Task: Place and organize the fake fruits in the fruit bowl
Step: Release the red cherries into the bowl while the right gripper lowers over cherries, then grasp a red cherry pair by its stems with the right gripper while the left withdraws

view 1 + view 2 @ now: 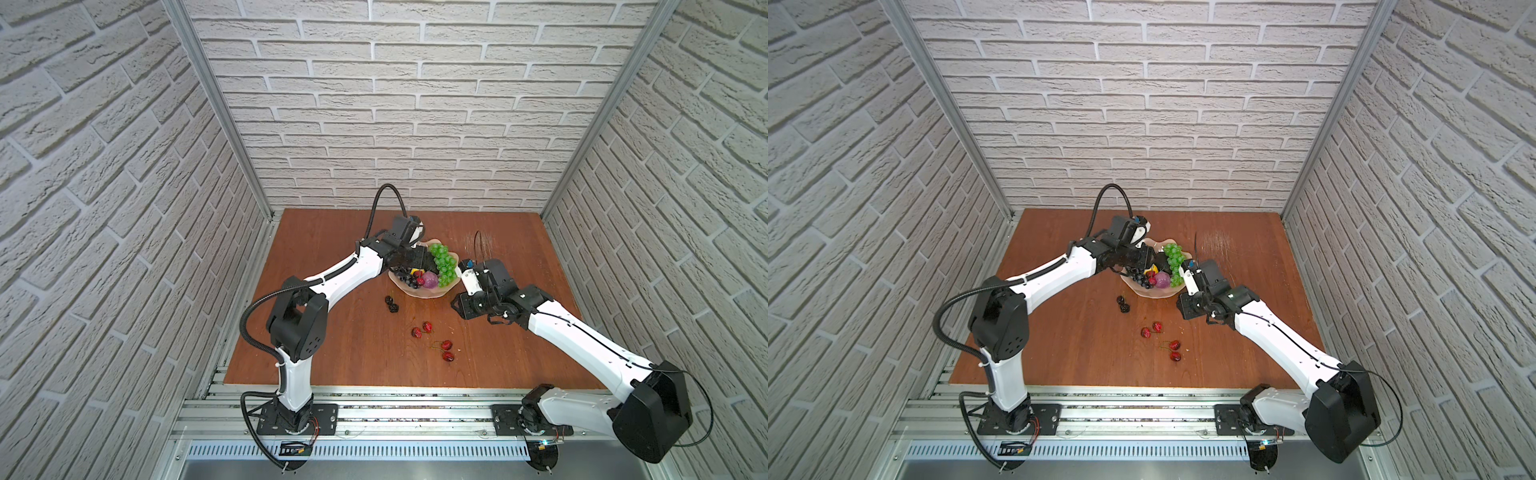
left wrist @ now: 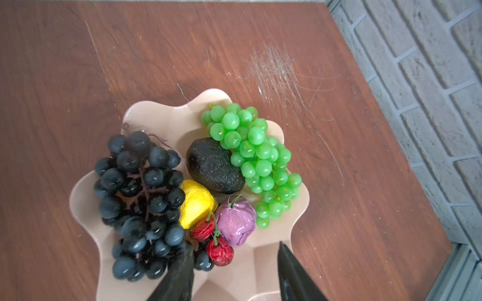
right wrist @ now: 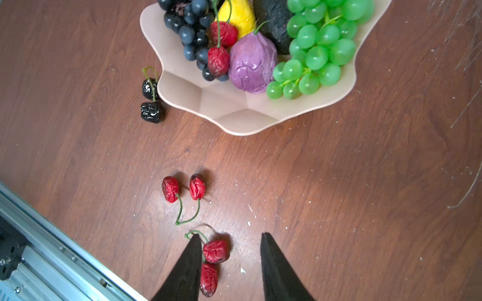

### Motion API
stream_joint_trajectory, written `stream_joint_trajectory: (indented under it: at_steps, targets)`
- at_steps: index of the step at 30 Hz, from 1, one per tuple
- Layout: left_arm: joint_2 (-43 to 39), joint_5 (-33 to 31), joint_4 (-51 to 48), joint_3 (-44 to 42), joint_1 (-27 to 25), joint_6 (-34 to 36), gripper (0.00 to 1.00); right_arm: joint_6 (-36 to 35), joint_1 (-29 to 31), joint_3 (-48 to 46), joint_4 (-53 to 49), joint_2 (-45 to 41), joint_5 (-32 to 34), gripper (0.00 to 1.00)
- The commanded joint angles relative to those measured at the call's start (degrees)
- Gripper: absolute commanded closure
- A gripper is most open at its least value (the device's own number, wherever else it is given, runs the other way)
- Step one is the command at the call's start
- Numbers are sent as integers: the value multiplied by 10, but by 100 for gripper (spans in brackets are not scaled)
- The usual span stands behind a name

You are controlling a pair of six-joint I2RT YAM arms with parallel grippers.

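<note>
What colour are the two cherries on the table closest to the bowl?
Those two cherries are black, with a green stem; the right wrist view shows them best.

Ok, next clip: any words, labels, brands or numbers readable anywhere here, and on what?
None readable.
No print shows on the fake fruits, the fruit bowl or the table.
Small dark tag on the front rail: marks too small to read.

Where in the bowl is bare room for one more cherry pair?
Bare floor lies at the near rim of the fruit bowl, before the purple fruit; a smaller patch at the far rim, between dark grapes and green grapes. Around the lemon it is crowded.
</note>
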Motion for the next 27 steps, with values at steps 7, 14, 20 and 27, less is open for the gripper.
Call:
stream_joint_trajectory:
  at_steps: [7,14,20,27]
  targets:
    - [-128,-6,-11,-154,39,-41,43,-21,144,35,-88,83,72,57]
    - [-216,-26,-2,-250,70,-64,42,-59,207,66,-101,167,114,54]
    - [-261,-31,-16,-282,96,-64,39,-61,249,87,-106,237,134,49]
    - [-277,-33,-17,-300,116,-67,38,-56,255,88,-115,273,163,48]
